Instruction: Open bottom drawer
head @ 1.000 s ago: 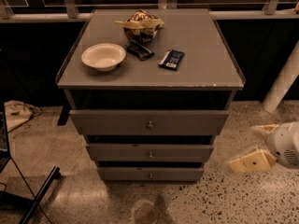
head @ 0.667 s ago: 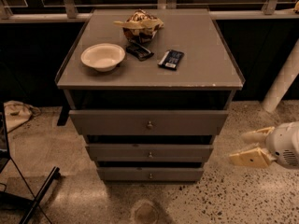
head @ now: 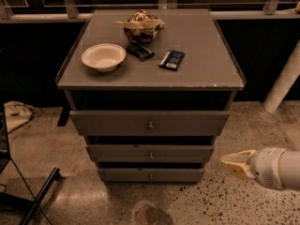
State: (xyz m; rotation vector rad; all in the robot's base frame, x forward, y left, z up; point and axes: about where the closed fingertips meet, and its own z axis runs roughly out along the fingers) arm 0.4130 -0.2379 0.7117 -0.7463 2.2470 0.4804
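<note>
Grey bottom drawer [head: 126, 175], gripper [head: 228, 163] to right

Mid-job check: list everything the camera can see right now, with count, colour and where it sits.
cabinet: one, grey, centre of view, on a speckled floor
top drawer: one, grey, knob at centre, highest of three
middle drawer: one, grey, below it
bottom drawer: one, grey, lowest, just above the floor
bowl: one, white, cabinet top, left
crumpled snack bag: one, tan and brown, cabinet top, back
dark wrapper: one, black, in front of that bag
flat packet: one, dark blue, right of the wrapper
post: one, white, far right
cloth bag: one, pale, on the floor at left
stand leg: one, black, lower left
hand: one, pale yellow tips on a white wrist, lower right, level with the lower drawers, off the cabinet
</note>
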